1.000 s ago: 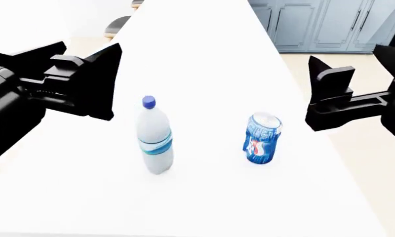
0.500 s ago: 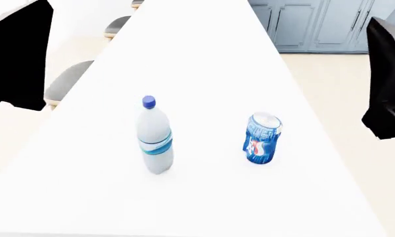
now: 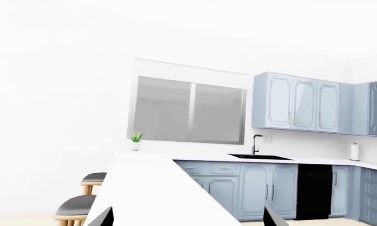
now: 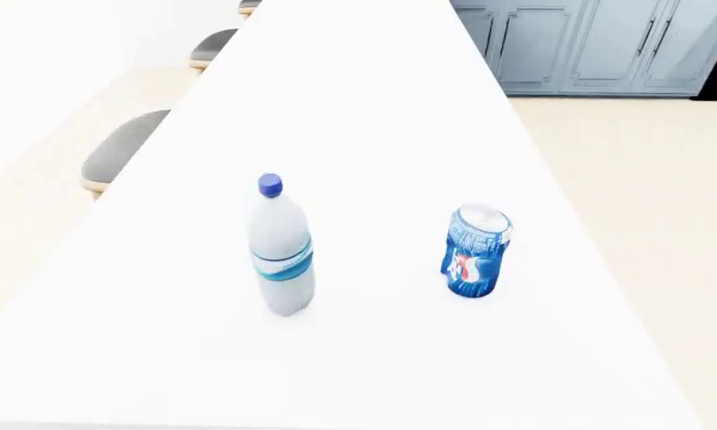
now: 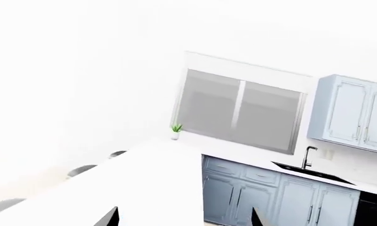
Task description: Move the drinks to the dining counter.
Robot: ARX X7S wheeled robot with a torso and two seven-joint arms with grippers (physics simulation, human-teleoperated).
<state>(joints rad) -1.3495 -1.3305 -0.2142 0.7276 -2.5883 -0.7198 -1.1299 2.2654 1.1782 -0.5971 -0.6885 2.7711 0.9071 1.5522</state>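
The clear water bottle (image 4: pixel 280 251) with a blue cap stands upright on the dining counter (image 4: pixel 358 116). The blue soda can (image 4: pixel 476 253) stands upright to its right, apart from it. Neither gripper shows in the head view. In the left wrist view, my left gripper (image 3: pixel 188 221) shows only two dark fingertips (image 3: pixel 103 219) set wide apart with nothing between them, above the counter (image 3: pixel 157 188). In the right wrist view, my right gripper (image 5: pixel 184 221) is likewise open and empty over the counter (image 5: pixel 132 188). The drinks are out of both wrist views.
Grey round stools (image 4: pixel 125 148) line the counter's left side. Pale blue cabinets (image 4: pixel 598 40) stand beyond the floor at the right. The wrist views show a window (image 3: pixel 188 110), a small plant (image 3: pixel 135 138), a sink tap (image 3: pixel 256 143) and a black appliance (image 3: pixel 314 190).
Both arms have lifted up and out of the head view, the left off its left side and the right off its right side. The bottle and the can have not moved.
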